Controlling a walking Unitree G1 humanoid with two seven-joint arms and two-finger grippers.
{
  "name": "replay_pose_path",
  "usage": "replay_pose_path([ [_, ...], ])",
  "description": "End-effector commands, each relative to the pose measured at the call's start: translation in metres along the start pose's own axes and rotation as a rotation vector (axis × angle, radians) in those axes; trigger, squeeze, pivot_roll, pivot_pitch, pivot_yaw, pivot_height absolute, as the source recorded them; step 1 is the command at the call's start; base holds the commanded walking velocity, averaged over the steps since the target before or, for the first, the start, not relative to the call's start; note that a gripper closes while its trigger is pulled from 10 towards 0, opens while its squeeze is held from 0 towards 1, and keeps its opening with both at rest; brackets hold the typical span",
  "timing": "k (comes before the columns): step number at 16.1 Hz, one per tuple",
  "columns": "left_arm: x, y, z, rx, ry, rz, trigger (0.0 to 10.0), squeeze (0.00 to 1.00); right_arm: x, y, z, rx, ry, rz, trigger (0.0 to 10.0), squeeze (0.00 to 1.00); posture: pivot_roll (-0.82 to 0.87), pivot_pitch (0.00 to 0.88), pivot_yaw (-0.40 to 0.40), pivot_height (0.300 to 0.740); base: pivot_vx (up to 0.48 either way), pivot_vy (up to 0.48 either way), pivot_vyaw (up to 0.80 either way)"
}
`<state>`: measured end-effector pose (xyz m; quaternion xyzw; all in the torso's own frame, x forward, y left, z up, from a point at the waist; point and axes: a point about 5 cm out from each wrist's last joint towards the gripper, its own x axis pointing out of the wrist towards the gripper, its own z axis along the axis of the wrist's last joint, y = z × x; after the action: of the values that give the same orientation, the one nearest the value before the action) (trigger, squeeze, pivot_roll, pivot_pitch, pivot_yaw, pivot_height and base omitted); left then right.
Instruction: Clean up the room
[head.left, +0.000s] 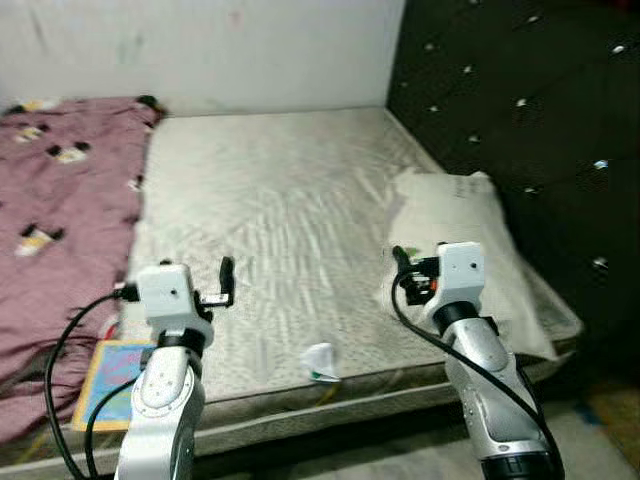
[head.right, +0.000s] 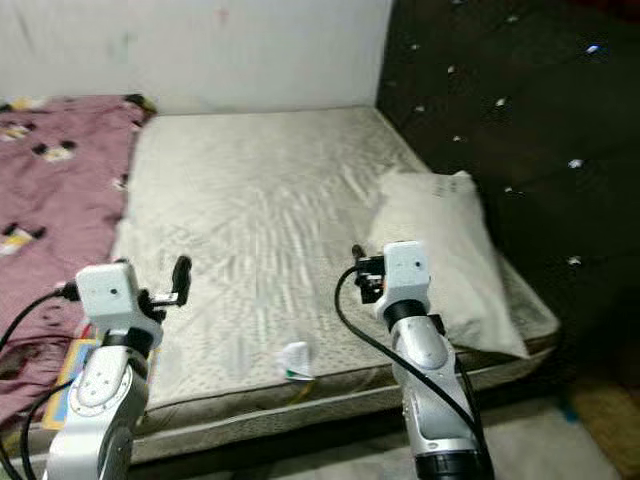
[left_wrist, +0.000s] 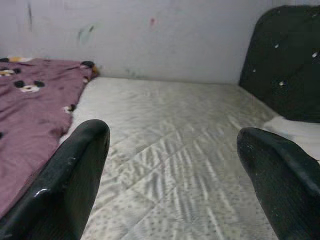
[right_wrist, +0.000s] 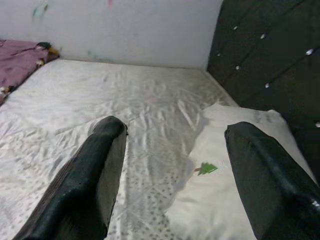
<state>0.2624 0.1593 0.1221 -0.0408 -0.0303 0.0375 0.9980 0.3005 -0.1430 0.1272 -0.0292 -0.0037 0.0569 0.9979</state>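
Observation:
A bare off-white mattress (head.left: 270, 210) lies in front of me. A maroon blanket (head.left: 60, 210) with cartoon prints is bunched over its left side. A white pillow (head.left: 465, 240) with a small green tree print (right_wrist: 206, 169) rests at the right, against the headboard. A small crumpled white wrapper (head.left: 320, 360) lies near the front edge, between my arms. My left gripper (head.left: 225, 282) is open above the front left of the mattress, holding nothing. My right gripper (head.left: 400, 262) is also open and holds nothing, just left of the pillow's near end.
A dark tufted headboard (head.left: 530, 120) rises along the right side. A pale wall (head.left: 220, 50) closes off the far end. A colourful flat book or mat (head.left: 110, 385) lies at the front left edge beside the blanket. Floor (head.left: 600, 430) shows at the lower right.

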Motion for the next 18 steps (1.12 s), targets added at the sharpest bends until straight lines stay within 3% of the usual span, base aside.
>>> replay_pose_path([
  [1,0.0008,-0.0005,0.001,-0.013,-0.01,-0.016,10.0,0.0,0.0032,0.0002,0.004,0.002,-0.015,0.008,10.0,0.0,0.05,0.017,-0.026,0.74,0.0,0.0,0.0],
  [15,0.0027,-0.0058,0.0007,-0.011,-0.014,-0.026,10.0,0.0,-0.0001,0.0055,-0.001,-0.003,-0.008,0.063,10.0,0.0,0.06,0.007,-0.03,0.74,0.035,0.0,0.0],
  [18,0.0029,-0.0058,0.0005,-0.008,-0.013,-0.024,10.0,0.0,-0.0004,0.0065,-0.0021,-0.001,-0.002,0.072,10.0,0.0,0.06,0.004,-0.029,0.715,0.0,0.0,0.0],
])
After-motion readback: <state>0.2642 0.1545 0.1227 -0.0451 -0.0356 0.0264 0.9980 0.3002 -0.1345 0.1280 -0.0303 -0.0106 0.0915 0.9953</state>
